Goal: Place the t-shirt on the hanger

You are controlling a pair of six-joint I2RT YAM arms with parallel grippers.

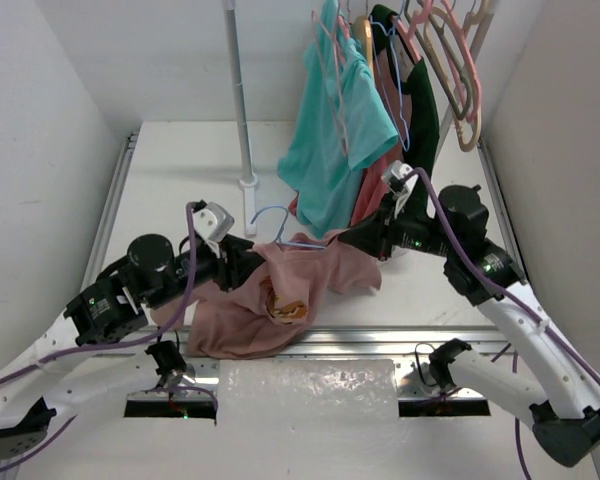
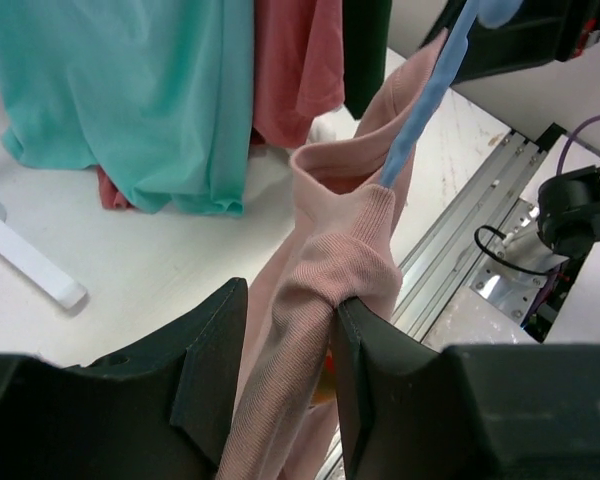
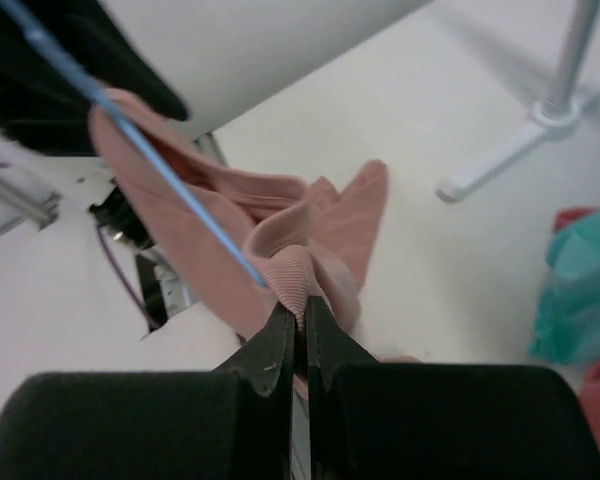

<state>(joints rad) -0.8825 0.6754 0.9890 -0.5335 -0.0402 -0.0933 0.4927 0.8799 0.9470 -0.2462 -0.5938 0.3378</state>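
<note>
Left claw (image 2: 288, 305) clamps a bunched fold of the dusty pink t-shirt (image 1: 238, 322); right claw (image 3: 300, 312) pinches its ribbed collar around the wire hanger (image 2: 425, 100), near-centre above the surface (image 1: 180, 170).

t-shirt (image 1: 265, 305) held above table (image 1: 180, 170), hanger (image 2: 426, 100) apparently partly inside

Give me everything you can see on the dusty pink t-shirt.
Dusty pink knit t-shirt, hanging crumpled above the table near its front edge, orange-yellow graphic partly showing. The left gripper and right gripper each pinch its ribbed neckband, holding the neck opening between them. The pale blue hanger's wire passes into that opening.
</note>
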